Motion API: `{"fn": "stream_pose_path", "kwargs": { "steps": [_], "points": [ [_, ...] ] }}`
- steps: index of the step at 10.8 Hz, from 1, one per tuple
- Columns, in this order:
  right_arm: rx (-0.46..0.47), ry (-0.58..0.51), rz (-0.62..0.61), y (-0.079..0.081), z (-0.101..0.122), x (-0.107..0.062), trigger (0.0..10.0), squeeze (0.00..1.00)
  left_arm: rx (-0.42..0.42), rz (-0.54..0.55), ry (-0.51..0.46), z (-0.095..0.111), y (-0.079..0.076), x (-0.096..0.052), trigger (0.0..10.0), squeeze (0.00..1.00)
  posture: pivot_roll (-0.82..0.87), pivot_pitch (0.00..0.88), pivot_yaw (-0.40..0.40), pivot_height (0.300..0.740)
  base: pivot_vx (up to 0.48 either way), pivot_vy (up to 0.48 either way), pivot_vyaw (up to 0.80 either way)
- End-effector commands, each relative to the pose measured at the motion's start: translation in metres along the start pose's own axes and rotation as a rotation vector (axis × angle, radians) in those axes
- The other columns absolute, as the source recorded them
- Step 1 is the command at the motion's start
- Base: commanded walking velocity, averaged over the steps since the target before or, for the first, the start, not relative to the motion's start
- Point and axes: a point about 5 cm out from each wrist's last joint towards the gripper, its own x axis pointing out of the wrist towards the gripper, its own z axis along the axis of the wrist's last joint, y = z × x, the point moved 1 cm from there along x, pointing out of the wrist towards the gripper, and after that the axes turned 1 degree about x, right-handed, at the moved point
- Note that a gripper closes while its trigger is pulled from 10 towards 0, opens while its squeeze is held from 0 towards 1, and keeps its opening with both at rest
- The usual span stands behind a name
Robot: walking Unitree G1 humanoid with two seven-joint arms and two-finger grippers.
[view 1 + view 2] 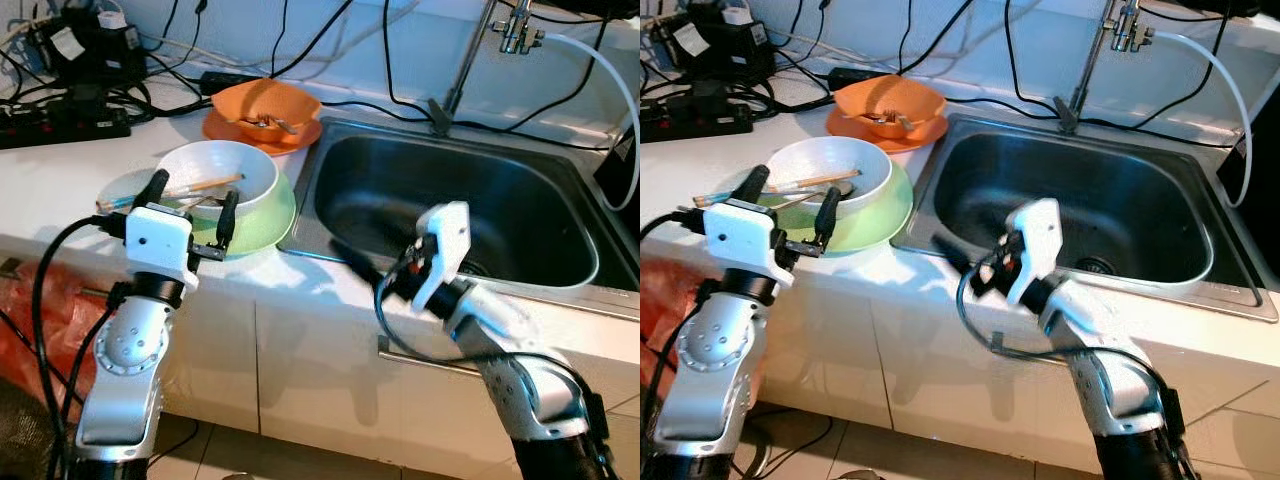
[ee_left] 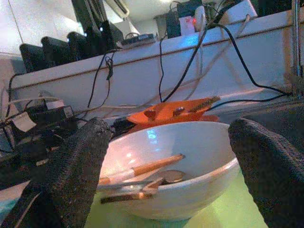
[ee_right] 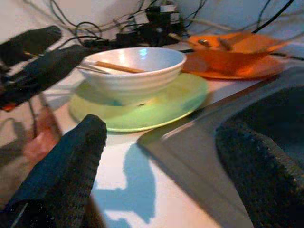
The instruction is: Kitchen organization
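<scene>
Chopsticks [image 1: 205, 186] lie crosswise in white bowl [image 1: 255, 172].

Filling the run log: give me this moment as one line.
left gripper: open, at white bowl on green plate | right gripper: open, at sink front edge | holding: nothing

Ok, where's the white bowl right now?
The white bowl sits on the green plate on the counter, left of the sink, just ahead of the left claw.
</scene>
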Motion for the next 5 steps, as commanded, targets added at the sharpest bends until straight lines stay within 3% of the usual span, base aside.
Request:
{"fn": "stream_pose_path", "kwargs": {
  "steps": [1, 4, 5],
  "points": [
    [-0.016, 0.006, 0.042, 0.0028, 0.0051, -0.0031, 10.0, 0.00, -0.007, -0.021, -0.028, 0.0036, -0.0046, 0.0062, 10.0, 0.00, 0.11, 0.000, -0.071, 0.740, 0.000, 0.000, 0.00],
    [-0.010, 0.025, 0.069, 0.0045, 0.0045, -0.0101, 10.0, 0.00, -0.015, -0.043, -0.043, 0.0012, -0.0069, 0.0110, 10.0, 0.00, 0.11, 0.000, -0.075, 0.740, 0.000, 0.000, 0.00],
    [0.009, 0.011, 0.091, 0.0079, 0.0051, -0.0103, 10.0, 0.00, -0.009, -0.040, -0.063, 0.0034, -0.0059, 0.0108, 4.5, 0.00, 0.11, 0.000, -0.082, 0.740, 0.000, 0.000, 0.00]
  ]
}}
